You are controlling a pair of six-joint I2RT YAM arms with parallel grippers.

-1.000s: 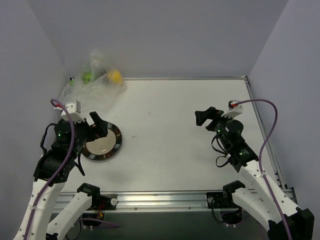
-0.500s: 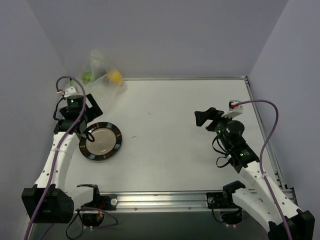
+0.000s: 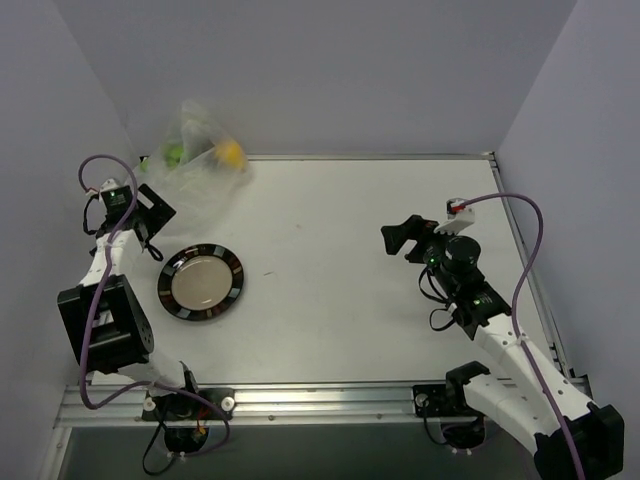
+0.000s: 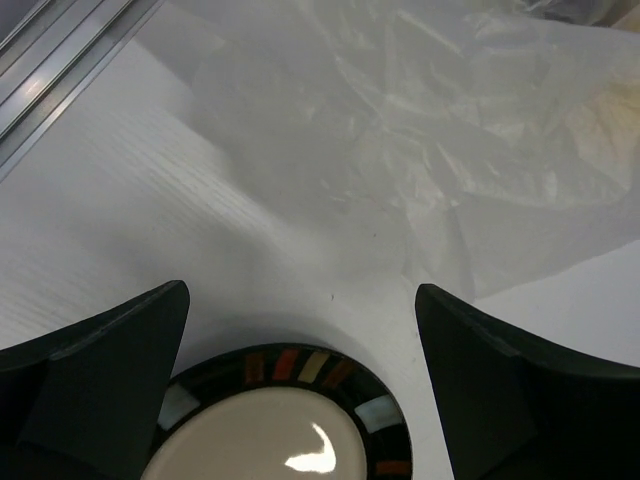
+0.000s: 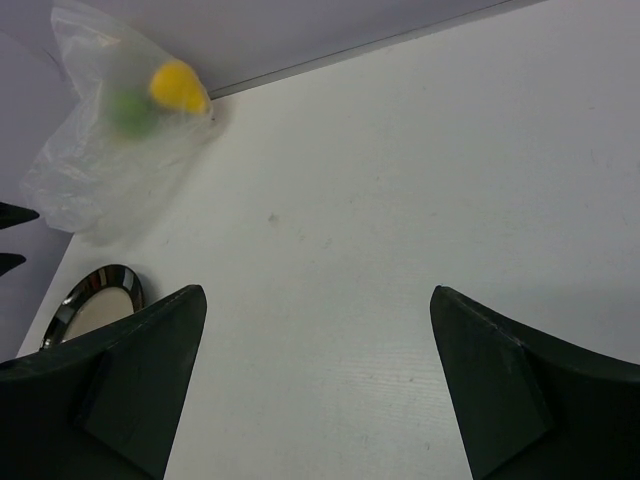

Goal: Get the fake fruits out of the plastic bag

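1. Left gripper (image 4: 300, 300): its fingers (image 4: 100, 375) are spread wide and hold nothing. It hangs near the left edge of the table (image 3: 340, 220), just off the near-left fringe of the bag. An aluminium rail (image 4: 60, 50) runs along that edge.
2. Plastic bag (image 3: 190, 185): clear, crinkled film heaped in the far-left corner of the table and rising against the back wall. In the left wrist view its creased film (image 4: 450, 150) fills the upper right, and its near edge lies flat on the surface.
3. Green fruit (image 3: 174, 153): it sits inside the bag, high in the far-left corner, and looks blurred through the film in the right wrist view (image 5: 127, 110).
4. Yellow fruit (image 3: 231, 152): also inside the bag, just right of the green one, at the far edge (image 5: 178, 87).
5. Plate (image 3: 237, 283): round and dark-rimmed with a pale centre, it lies flat near the left edge, nearward of the bag and apart from it. Its rim (image 4: 300, 365) shows between the left fingers.
6. Right gripper (image 3: 398, 236): its fingers (image 5: 120, 390) are parted with nothing between them. It is over the right half of the table, pointing left, well apart from the bag.
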